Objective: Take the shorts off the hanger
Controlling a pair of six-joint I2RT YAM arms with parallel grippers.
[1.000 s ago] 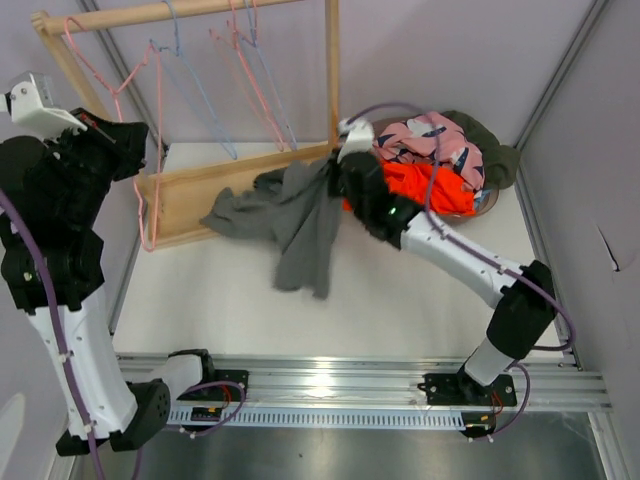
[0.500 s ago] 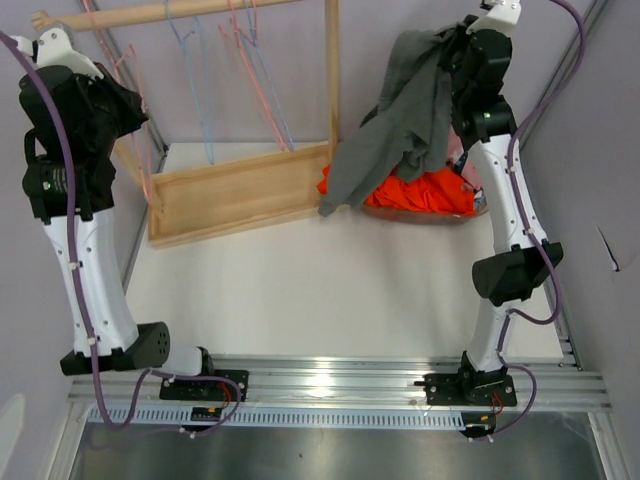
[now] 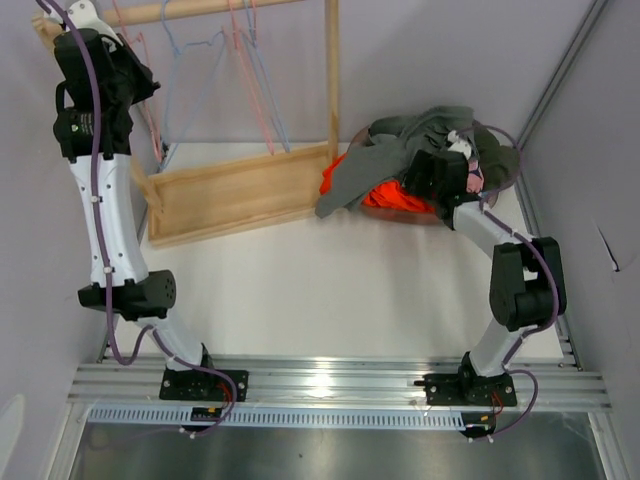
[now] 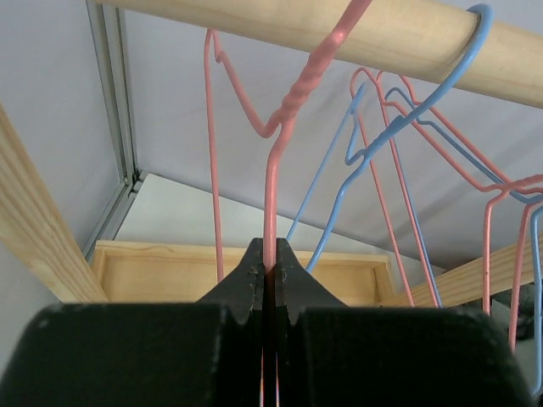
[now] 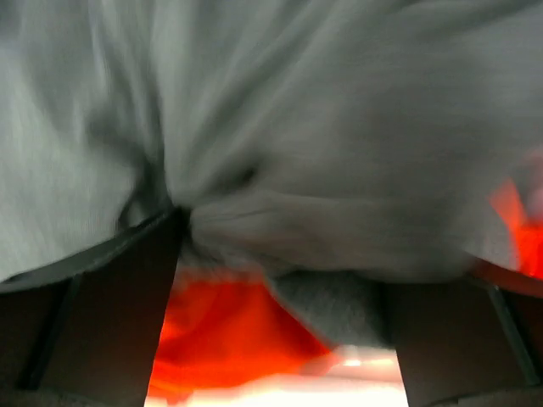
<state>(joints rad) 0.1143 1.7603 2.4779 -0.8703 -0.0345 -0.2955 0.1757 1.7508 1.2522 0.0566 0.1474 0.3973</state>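
Observation:
The grey shorts (image 3: 368,165) lie crumpled over the clothes pile at the back right, one leg trailing onto the table. Under them show the orange shorts (image 3: 388,196) and an olive pair (image 3: 502,160). My right gripper (image 3: 432,176) sits low over this pile. In the right wrist view its fingers (image 5: 109,315) stand wide apart, open, with grey shorts (image 5: 339,170) bunched across the gap and orange shorts (image 5: 237,331) below. My left gripper (image 4: 270,259) is raised at the rack, shut on the wire of a pink hanger (image 4: 273,161) that hooks over the wooden rod (image 4: 373,34).
Several bare pink and blue hangers (image 3: 240,70) hang from the rod (image 3: 190,12) of the wooden rack, whose base frame (image 3: 235,192) lies on the table at the left. A shallow brown basket (image 3: 440,217) holds the pile. Metal rails edge the table.
My right arm came down from high up with the grey shorts, opened its jaws and left them on the pile. The left arm moved closer to the rod, still gripping the pink hanger.

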